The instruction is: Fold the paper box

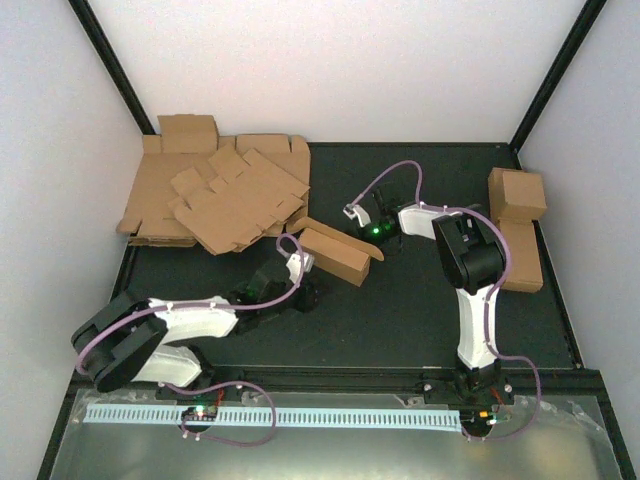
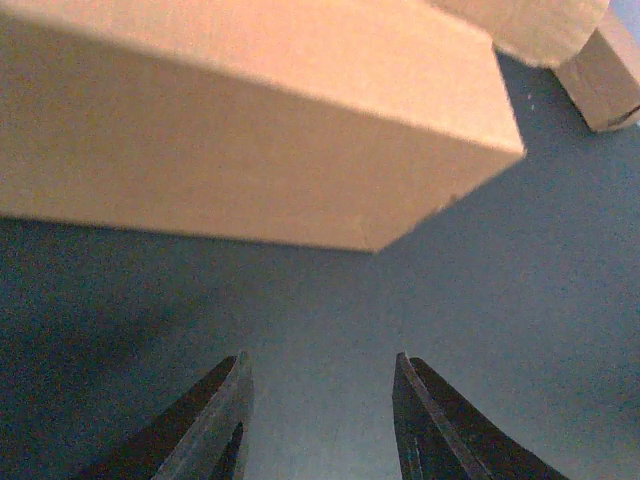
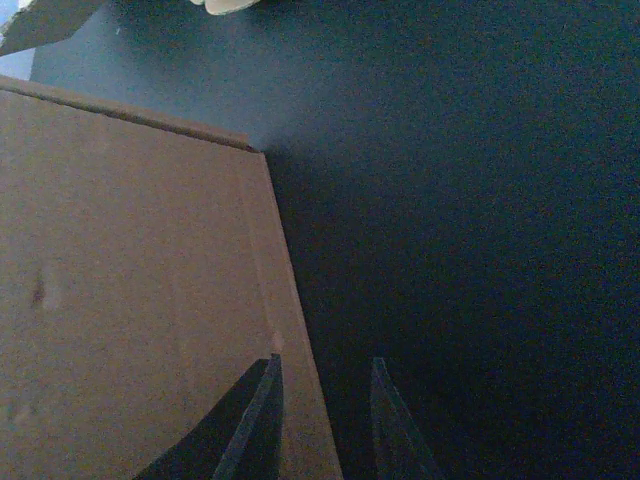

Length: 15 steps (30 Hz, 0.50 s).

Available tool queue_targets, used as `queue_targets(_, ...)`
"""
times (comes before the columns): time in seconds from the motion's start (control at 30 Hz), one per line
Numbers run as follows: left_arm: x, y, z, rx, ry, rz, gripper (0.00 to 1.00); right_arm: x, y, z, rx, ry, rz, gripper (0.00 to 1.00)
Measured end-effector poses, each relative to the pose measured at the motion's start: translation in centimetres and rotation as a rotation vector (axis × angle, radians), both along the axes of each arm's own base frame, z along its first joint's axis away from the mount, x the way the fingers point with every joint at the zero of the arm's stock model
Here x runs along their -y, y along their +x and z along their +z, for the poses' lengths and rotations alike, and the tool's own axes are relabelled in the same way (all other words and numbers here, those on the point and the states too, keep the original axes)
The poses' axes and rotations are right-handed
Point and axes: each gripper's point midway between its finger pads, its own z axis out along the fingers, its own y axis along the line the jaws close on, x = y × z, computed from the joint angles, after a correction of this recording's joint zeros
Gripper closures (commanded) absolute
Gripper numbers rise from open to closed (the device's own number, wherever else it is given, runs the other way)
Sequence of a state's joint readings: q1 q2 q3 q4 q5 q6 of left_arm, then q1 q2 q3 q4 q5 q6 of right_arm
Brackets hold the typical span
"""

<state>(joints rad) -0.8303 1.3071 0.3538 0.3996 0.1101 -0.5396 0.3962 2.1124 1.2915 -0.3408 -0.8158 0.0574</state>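
The paper box (image 1: 335,255) lies at the centre of the table (image 1: 420,300).
At either end: left gripper (image 2: 320,420) agape, empty; right gripper (image 3: 325,420) parted (narrowly), gripping nothing.

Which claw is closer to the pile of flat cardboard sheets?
Left. The left claw sits just in front of the pile, near its right end; the right claw is farther right, beyond the paper box.
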Motion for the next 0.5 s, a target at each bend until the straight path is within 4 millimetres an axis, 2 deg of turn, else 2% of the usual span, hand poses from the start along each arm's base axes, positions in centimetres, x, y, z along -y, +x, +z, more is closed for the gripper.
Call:
queue_targets(0.23, 1.0, 2.8, 1.7, 0.061, -0.025, 0.016, 0.59, -0.6, -0.4, 0.8, -0.005, 0.056, 0.029, 0.71)
queue_targets(0.4, 1.3, 3.0, 2.2, 0.079, -0.035, 0.003, 0.59, -1.4, -1.0, 1.7, -0.018, 0.118, 0.073, 0.71)
queue_targets(0.5, 1.4, 3.0, 2.1, 0.079, -0.034, -0.007, 0.59, -2.2, -0.8, 1.8, -0.013, 0.135, 0.101, 0.71)
